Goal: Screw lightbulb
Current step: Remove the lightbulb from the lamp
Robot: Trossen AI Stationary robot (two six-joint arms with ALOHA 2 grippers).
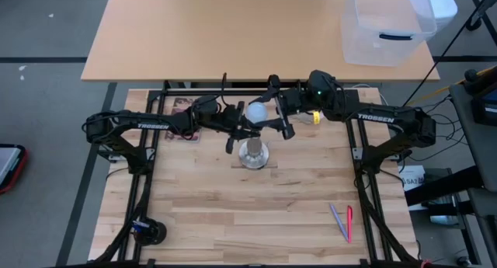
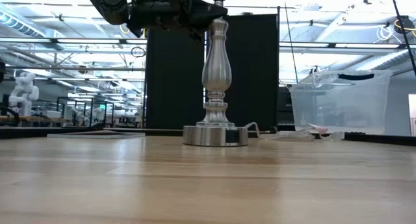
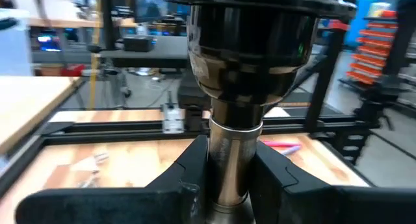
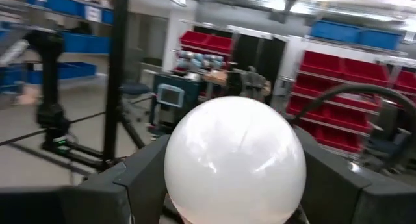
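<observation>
Clear plastic bin (image 1: 386, 27) sits behind stand (image 1: 254, 153).

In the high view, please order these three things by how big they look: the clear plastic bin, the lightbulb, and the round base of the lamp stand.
1. The clear plastic bin, by far the largest.
2. The round base of the lamp stand.
3. The lightbulb, slightly smaller, but it sits nearer the camera, so this last ranking is unsure.

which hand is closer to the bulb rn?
Right. The right hand grips the bulb itself; the left hand is clamped on the lamp stand below the socket, beside the bulb.
</observation>
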